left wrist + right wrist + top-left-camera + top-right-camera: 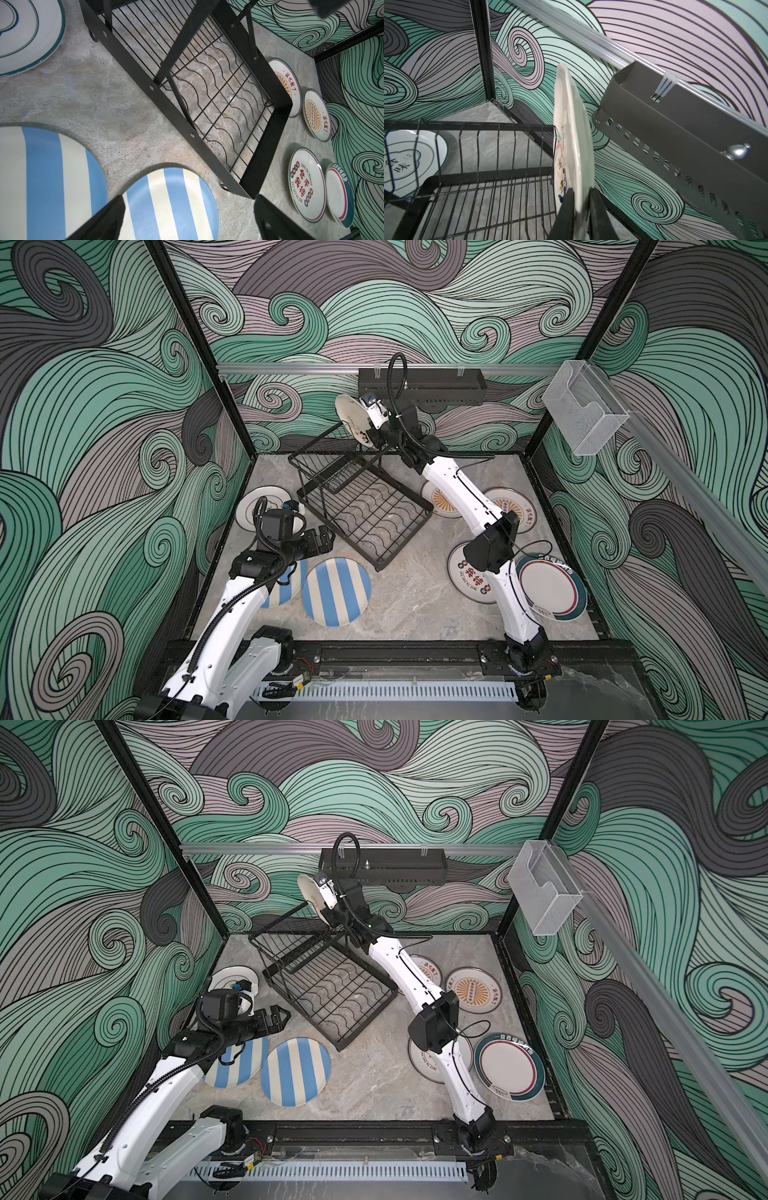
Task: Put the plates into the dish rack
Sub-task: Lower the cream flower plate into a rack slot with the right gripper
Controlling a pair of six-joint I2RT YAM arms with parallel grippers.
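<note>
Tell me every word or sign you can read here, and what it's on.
"该吃饭了": sunburst plate nearest the dish rack.
"该吃饭了": the other sunburst plate.
"Enjoy The Moment": red-and-black character plate; its big characters are unclear.
"味": white plate seen through the rack wires; rest too small.
Teal-rimmed plate: rim lettering blurred.

Soft, even light — faint shadow rims a striped plate (pixel 172 199); top views bow at edges.

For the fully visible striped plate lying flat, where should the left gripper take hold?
Likely the rim of the striped plate on the edge facing the left gripper, coming down steeply from above: it lies flat on the table, so only its thin raised edge fits between open jaws.
</note>
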